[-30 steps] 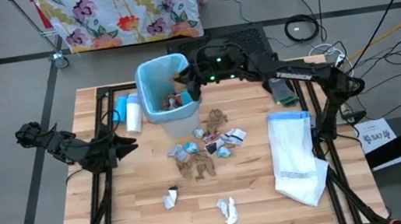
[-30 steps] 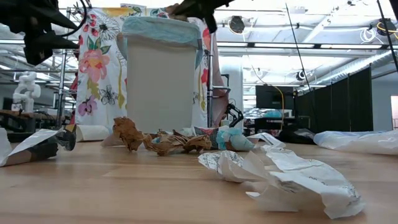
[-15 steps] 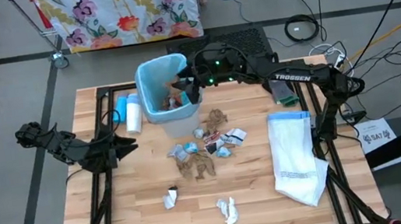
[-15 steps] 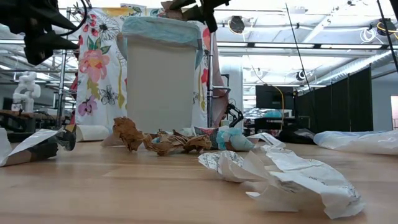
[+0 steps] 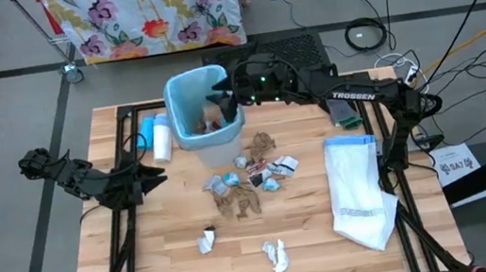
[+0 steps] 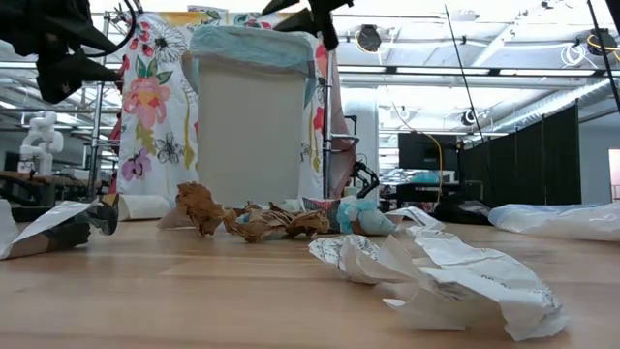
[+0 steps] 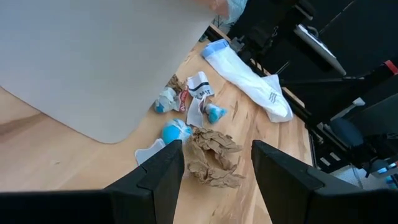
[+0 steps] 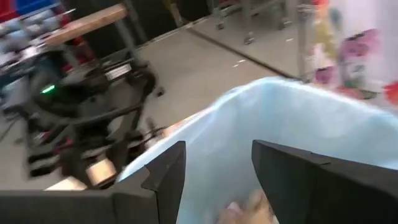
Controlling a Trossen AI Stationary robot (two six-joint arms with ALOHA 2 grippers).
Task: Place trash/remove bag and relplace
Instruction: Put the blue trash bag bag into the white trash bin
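1. Over the bin [image 5: 201,113] mouth: right gripper [image 5: 222,102], fingers spread, nothing pinched; same gripper dark at the bin's top edge in low view [image 6: 308,14].
2. Through the right wrist view: light-blue bag [image 8: 292,134] lining the bin wall, pale scrap at the bottom between the two dark fingers [image 8: 163,177].
3. Inside the bin: a few scraps of trash [image 5: 214,124], brown and reddish, resting on the liner.
4. On the table [image 5: 136,256] in front of the bin: loose cluster of trash [image 5: 247,178], brown, white, light blue; brown scrap [image 5: 263,141] just beside the bin's near wall.
5. Nearer the front edge: white scrap [image 5: 206,240] and another white scrap [image 5: 276,255], well apart from the cluster.
6. Beside the bin on the left side: blue-and-white cylinder [image 5: 159,135], lying flat, touching or nearly touching the bin.
7. At the right side of the table: white replacement bag [image 5: 359,191] with blue hem, lying flat, apart from the trash.
8. At the left edge of the table: left gripper [image 5: 150,176], fingers spread and empty, waiting; crumpled brown paper [image 7: 213,155] visible between its fingers [image 7: 163,180] in the left wrist view, not touched.
9. Behind the table: floral cloth [image 5: 149,11] on the floor side, cables [image 5: 367,35] on the ground.
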